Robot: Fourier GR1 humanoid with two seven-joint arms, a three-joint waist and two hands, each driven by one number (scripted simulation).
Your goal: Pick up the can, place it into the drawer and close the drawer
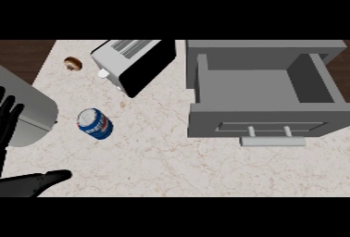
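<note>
I see the can (pixel 95 123) standing left of centre on the counter (pixel 157 157); the drawer (pixel 263 95) gapes at right; my left hand (pixel 9 118) at the left edge, fingers straight and apart, holds nothing.

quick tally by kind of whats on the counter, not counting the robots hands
can: 1
toaster: 1
drawer, open: 1
small brown round item: 1
grey rounded object at the left edge: 1
total: 5
</note>
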